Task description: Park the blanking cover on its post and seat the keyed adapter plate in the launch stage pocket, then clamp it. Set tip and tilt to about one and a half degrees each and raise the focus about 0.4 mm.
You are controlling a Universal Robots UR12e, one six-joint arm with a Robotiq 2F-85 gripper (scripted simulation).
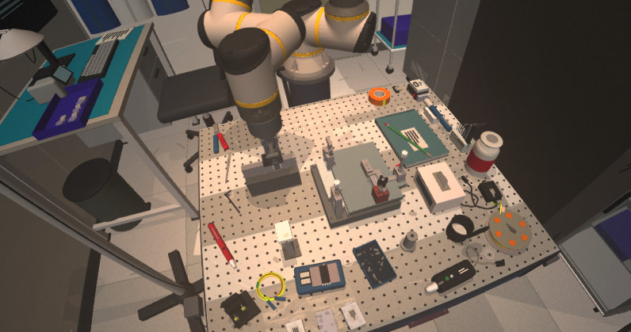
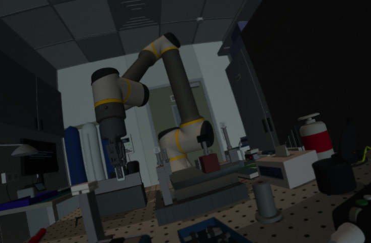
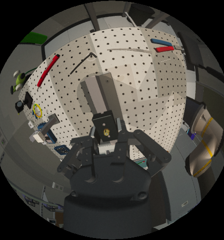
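On the left half of the perforated bench a grey rack block [image 1: 271,177] holds the keyed adapter plate [image 3: 104,129], a dark plate with a brass centre standing upright in the rack's slot. My gripper [image 1: 272,158] is down on top of the rack, closed on the plate and gripping it. To the right sits the launch stage [image 1: 360,180] with its grey top, corner adjuster posts and a red clamp block [image 1: 380,192]. A white blanking cover [image 1: 283,231] sits on its post in front of the rack.
A blue parts tray [image 1: 373,263] lies near the front edge, beside a blue-framed meter [image 1: 319,277]. A white box [image 1: 440,187], a grey cylinder [image 1: 410,240] and a red-banded bottle [image 1: 483,153] stand right of the stage. A red pen [image 1: 221,244] and a hex key [image 1: 232,200] lie left.
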